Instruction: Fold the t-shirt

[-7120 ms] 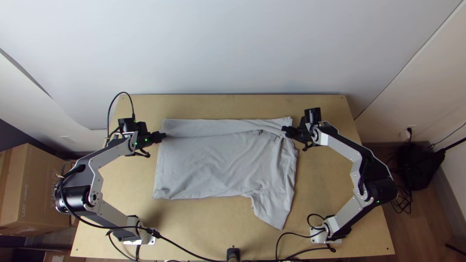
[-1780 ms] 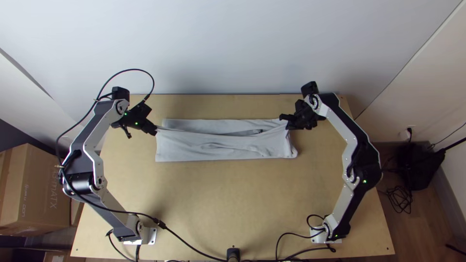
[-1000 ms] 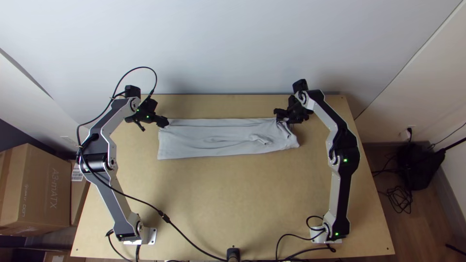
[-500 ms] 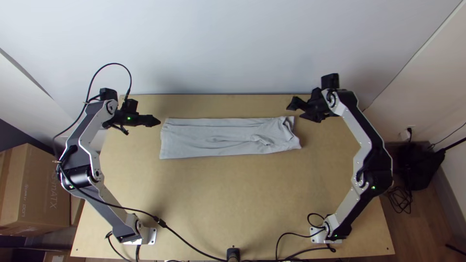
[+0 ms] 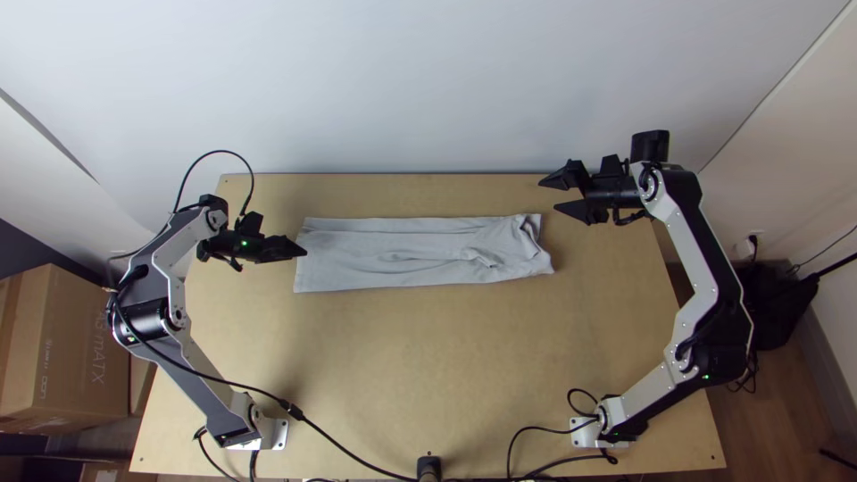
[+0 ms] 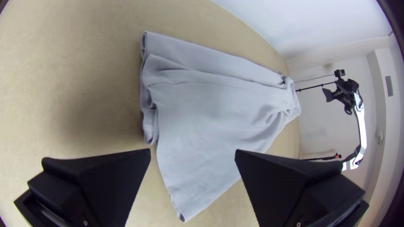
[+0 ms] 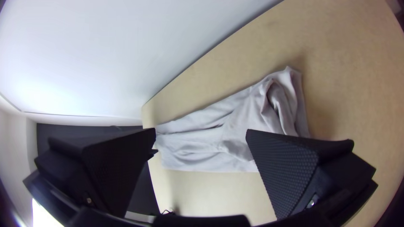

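Observation:
The grey t-shirt (image 5: 402, 259) lies folded into a long strip across the table's far half, wrinkled and slightly bunched at its right end. At the strip's left end is my left gripper (image 5: 303, 250), holding nothing. My right gripper (image 5: 548, 195) stands open beyond the strip's right end, apart from it. In the left wrist view my left gripper (image 6: 192, 152) is open, with the t-shirt (image 6: 202, 109) spread out past its fingers and layered edges facing it. In the right wrist view my right gripper (image 7: 201, 129) is open too, the t-shirt's (image 7: 248, 113) rumpled end near one finger.
Bare wood of the table (image 5: 428, 375) lies between the strip and the near edge, where a black post (image 5: 429, 468) and cables stand. A white wall (image 5: 428, 89) rises behind the far edge. Cardboard boxes (image 5: 71, 348) are on the floor at left.
The shirt's near part has been folded over toward the far edge. Both grippers have let go; the right one has moved off to the right and opened wide, the left one back, then nearer the strip.

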